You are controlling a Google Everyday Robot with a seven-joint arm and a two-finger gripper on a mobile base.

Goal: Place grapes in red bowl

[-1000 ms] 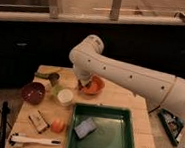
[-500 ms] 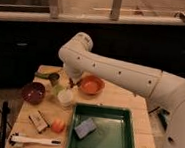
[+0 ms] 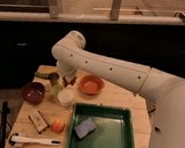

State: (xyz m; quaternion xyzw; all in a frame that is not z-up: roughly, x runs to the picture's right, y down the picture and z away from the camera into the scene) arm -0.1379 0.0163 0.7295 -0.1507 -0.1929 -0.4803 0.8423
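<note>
The grapes (image 3: 54, 77), a small dark purplish cluster, lie near the back left of the pale wooden counter (image 3: 121, 99), just beside a green item (image 3: 42, 74) on their left. The cluster shows only as a compact dark blob, so its long axis and heading cannot be told.

The hand (image 3: 66, 80) hangs at the end of the white arm (image 3: 106, 69), just right of the grapes and left of the bright orange-red round bowl (image 3: 91, 84), above a small white cup (image 3: 64, 96). It is closed; whether it touches the grapes cannot be told. The red bowl's inside looks bare.

A dark maroon bowl (image 3: 33, 92) sits at the left. In front lie a brown block (image 3: 38, 121), an orange-red round fruit (image 3: 57, 126) and a white-handled tool (image 3: 33, 140). A green rectangular tray (image 3: 123, 123) holds a grey-blue sponge (image 3: 85, 128). The arm's bulk cuts off the counter's right edge.
</note>
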